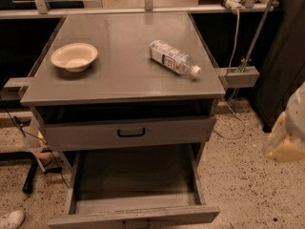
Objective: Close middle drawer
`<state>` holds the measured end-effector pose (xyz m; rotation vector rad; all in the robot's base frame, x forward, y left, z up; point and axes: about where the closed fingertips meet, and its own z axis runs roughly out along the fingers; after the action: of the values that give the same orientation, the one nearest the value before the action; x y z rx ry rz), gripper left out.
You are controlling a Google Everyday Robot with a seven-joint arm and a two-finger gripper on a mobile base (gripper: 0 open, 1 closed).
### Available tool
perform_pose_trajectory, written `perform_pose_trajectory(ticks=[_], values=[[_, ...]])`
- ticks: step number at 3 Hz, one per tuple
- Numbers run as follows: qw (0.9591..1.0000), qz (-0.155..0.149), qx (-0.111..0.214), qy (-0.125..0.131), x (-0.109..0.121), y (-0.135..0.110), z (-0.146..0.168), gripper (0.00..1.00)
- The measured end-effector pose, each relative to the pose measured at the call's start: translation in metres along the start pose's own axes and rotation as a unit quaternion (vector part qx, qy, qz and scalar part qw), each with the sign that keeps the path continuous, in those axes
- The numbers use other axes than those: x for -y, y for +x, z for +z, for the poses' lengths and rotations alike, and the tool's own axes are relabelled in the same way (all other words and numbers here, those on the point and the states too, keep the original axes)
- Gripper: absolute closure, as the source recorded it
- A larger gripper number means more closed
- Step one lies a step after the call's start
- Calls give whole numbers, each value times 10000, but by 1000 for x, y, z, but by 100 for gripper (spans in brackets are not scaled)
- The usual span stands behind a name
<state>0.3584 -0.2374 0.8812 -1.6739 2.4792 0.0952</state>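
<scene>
The middle drawer [136, 175] is pulled far out of the grey cabinet at the bottom of the camera view. Its inside looks empty. Its low front panel [95, 218] carries a small black bar handle [136, 224], cut by the frame's lower edge. My gripper [287, 135] shows as a blurred cream and white shape at the right edge. It hangs to the right of the cabinet, level with the drawers and apart from them.
The taller-fronted top drawer [128, 133] with a wider black handle stands slightly open above. On the cabinet top [119, 75] lie a cream bowl [74, 56] and a plastic bottle [174, 57] on its side. A shoe [10, 219] is at the lower left. Cables hang at the right.
</scene>
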Motion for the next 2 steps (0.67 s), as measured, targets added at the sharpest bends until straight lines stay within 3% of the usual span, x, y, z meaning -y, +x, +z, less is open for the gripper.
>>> perform_pose_trajectory(ticks=[1,2], values=[[9982,-19,-165,-573,-24,6,36,100],[9981,-14,-176,-584,-25,7,38,100]])
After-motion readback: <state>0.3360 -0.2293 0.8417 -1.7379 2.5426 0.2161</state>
